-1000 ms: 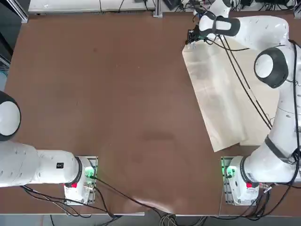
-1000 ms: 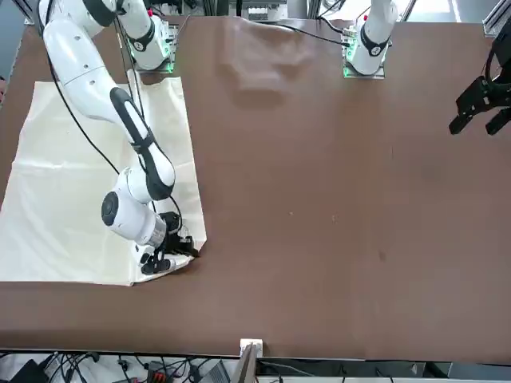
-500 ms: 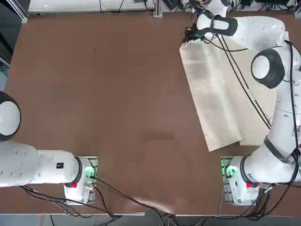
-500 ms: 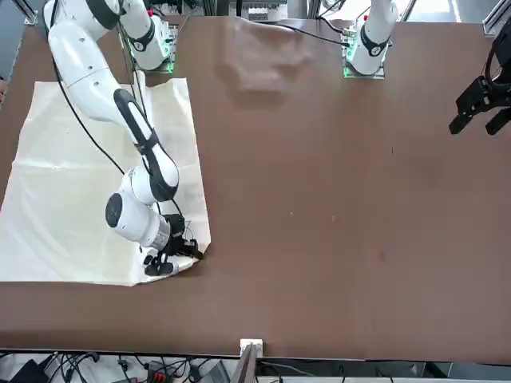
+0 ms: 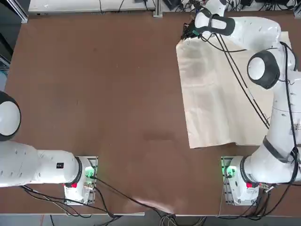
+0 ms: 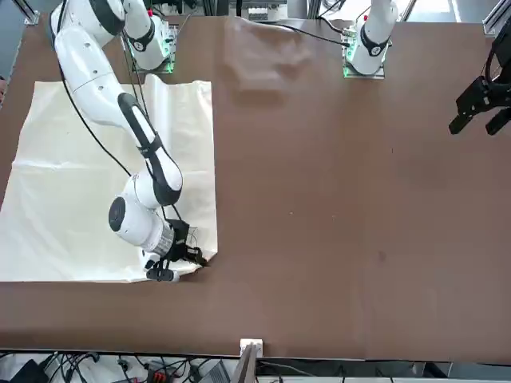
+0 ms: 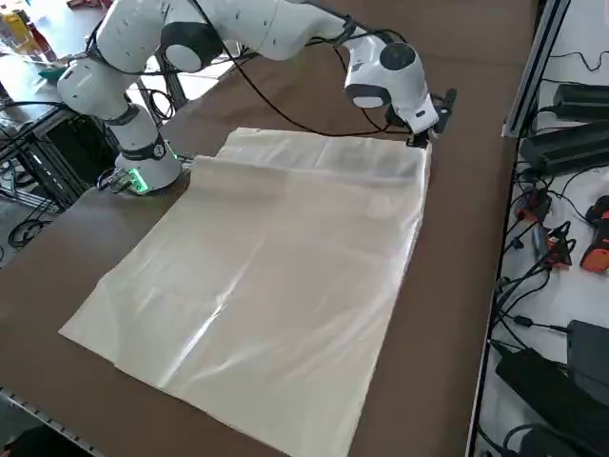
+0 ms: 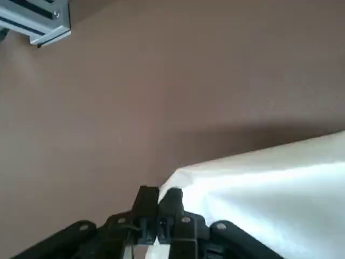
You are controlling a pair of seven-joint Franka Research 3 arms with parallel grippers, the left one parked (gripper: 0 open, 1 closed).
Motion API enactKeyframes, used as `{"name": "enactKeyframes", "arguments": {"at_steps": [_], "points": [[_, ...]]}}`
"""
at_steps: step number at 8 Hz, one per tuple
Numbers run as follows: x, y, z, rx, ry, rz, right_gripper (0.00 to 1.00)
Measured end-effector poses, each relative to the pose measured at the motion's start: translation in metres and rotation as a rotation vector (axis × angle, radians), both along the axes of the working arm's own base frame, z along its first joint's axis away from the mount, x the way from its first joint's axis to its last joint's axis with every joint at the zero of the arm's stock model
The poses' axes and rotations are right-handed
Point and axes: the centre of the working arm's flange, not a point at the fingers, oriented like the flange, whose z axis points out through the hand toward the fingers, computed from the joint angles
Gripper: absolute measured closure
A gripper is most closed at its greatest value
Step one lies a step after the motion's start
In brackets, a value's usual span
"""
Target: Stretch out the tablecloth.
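The right gripper has its fingers clenched on the tablecloth at a corner, near the worktop's far edge. The cream cloth lies over the worktop's right part, beneath the right arm, with soft creases across it.

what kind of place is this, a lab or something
Probably a robotics lab or test bench: two white arms are mounted at a brown table, cables and a power tool crowd a side bench, and metal framing stands beside it.

overhead, facing, side, wrist views
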Motion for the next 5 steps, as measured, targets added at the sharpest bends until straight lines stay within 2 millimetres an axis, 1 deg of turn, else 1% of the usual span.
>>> {"name": "enactKeyframes", "arguments": {"at_steps": [3,5], "points": [[0.001,-0.0009,-0.0053,0.023,0.025,-0.04,0.98],[0.0044,-0.0067,-0.0065,0.055,0.041,-0.082,0.98]]}}
